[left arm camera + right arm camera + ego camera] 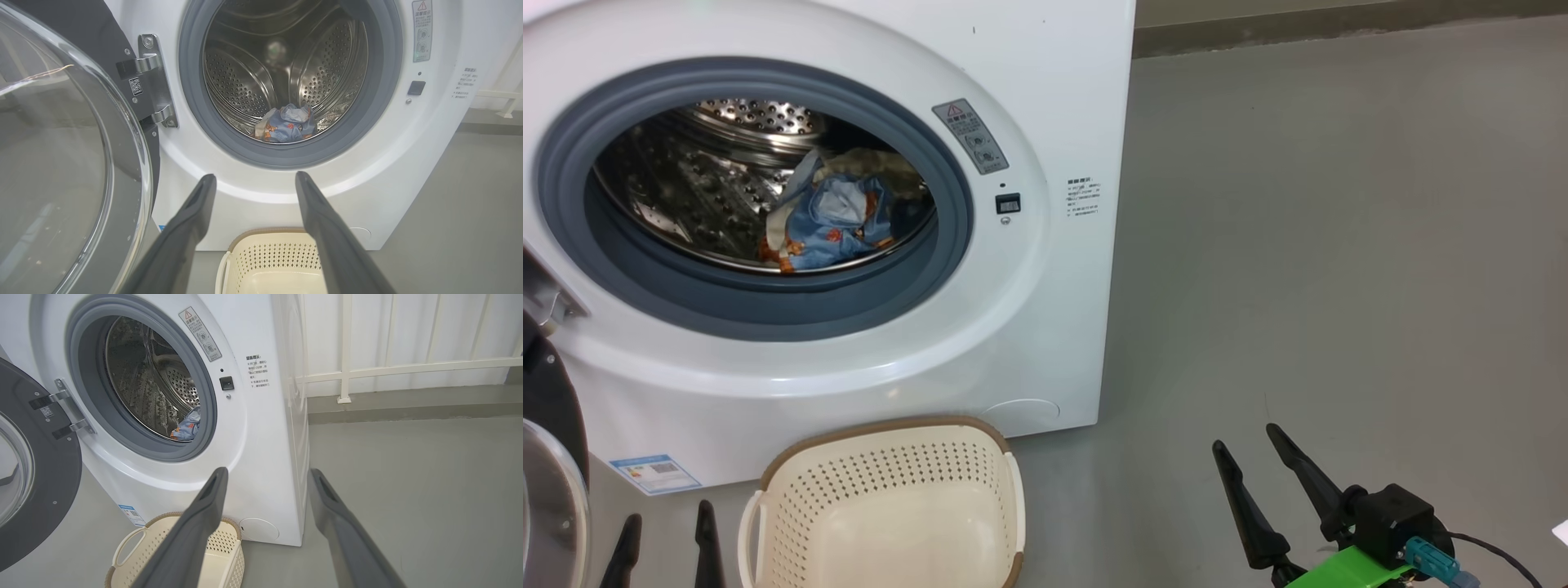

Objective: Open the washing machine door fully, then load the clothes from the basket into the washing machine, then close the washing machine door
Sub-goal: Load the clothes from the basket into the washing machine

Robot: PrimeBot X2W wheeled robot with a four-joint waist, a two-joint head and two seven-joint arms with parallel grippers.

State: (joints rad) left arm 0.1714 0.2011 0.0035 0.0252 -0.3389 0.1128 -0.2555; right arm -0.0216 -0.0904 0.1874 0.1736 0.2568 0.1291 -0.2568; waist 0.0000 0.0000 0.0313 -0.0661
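The white washing machine (1029,343) stands with its door (53,171) swung wide open to the left on its steel hinge (153,81). The clothes (829,220), light blue with orange prints and some cream fabric, lie inside the steel drum (282,65). On the floor in front of the machine sits the cream basket (890,506), nothing showing inside it. My left gripper (666,523) hangs open at the lower left beside the basket. My right gripper (1245,437) is open over the bare floor at the lower right, well away from the machine.
Grey floor (1339,245) stretches to the right of the machine. A white railing (408,367) and a low kerb run along the back. The open door (36,465) takes up the space left of the machine.
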